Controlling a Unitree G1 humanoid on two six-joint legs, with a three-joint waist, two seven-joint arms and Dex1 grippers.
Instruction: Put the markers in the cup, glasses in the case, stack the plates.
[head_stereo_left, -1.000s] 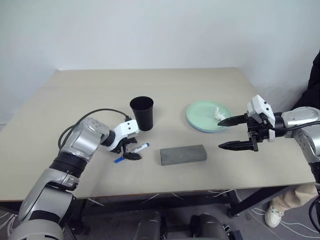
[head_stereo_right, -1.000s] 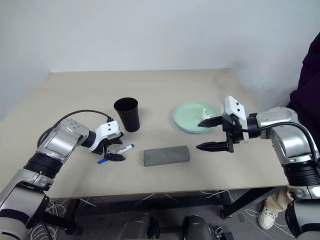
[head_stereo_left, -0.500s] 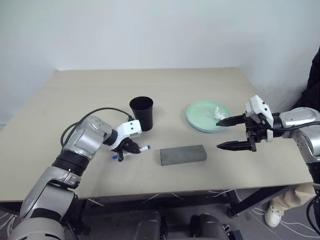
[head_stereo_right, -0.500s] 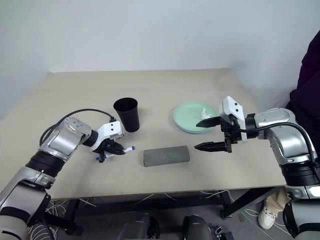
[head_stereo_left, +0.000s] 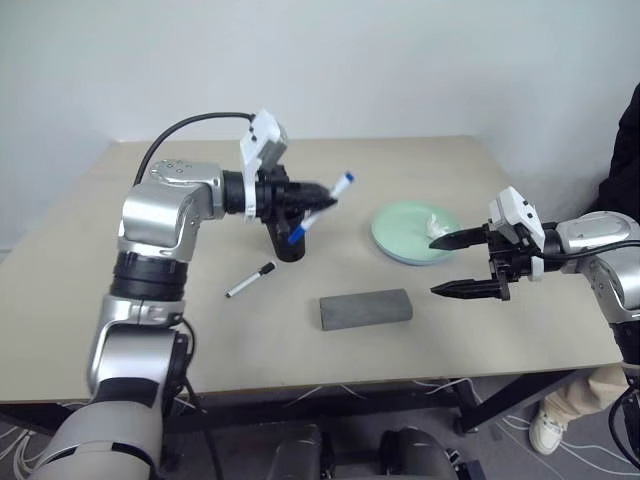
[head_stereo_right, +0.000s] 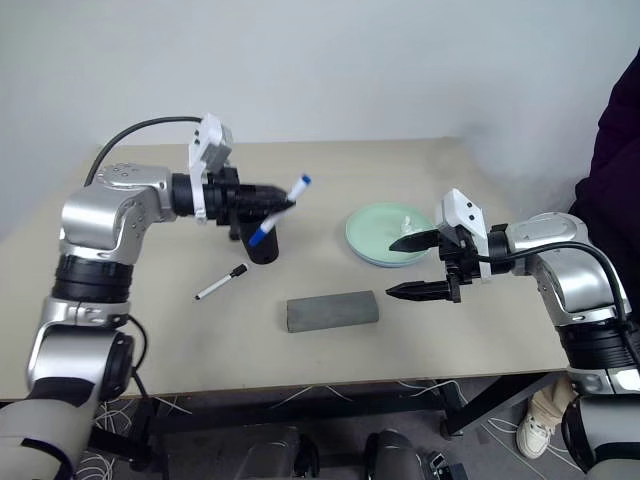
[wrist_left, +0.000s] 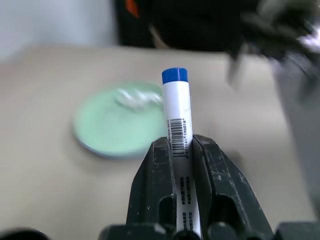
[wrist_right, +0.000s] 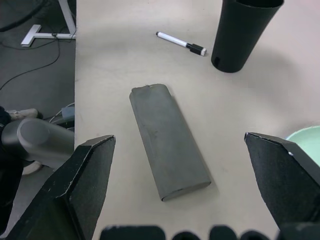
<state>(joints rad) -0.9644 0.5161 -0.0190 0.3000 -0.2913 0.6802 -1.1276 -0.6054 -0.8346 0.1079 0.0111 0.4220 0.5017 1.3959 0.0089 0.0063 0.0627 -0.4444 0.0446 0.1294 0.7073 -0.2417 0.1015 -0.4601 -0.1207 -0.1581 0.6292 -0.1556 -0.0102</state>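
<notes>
My left gripper (head_stereo_left: 318, 198) is shut on the blue-capped marker (head_stereo_left: 322, 207) and holds it tilted in the air, just above the black cup (head_stereo_left: 290, 246). In the left wrist view the marker (wrist_left: 178, 131) sticks up between the two fingers (wrist_left: 151, 185). The black-capped marker (head_stereo_left: 250, 281) lies on the table left of the cup. The grey case (head_stereo_left: 366, 308) lies shut near the table's front. The mint green plate (head_stereo_left: 402, 232) sits at the right. My right gripper (head_stereo_left: 438, 267) hangs wide open and empty to the right of plate and case. The glasses are out of view.
A crumpled white tissue (head_stereo_left: 437, 226) lies on the plate. A person in dark clothes (head_stereo_left: 629, 150) stands at the table's right edge, with a shoe (head_stereo_left: 548, 431) on the floor. A black cable (head_stereo_left: 190, 124) loops over my left arm.
My left gripper shut on the blue-capped marker on the table and lifted it up and to the right, over the cup. The black-capped marker stayed on the table. The right arm has not moved.
</notes>
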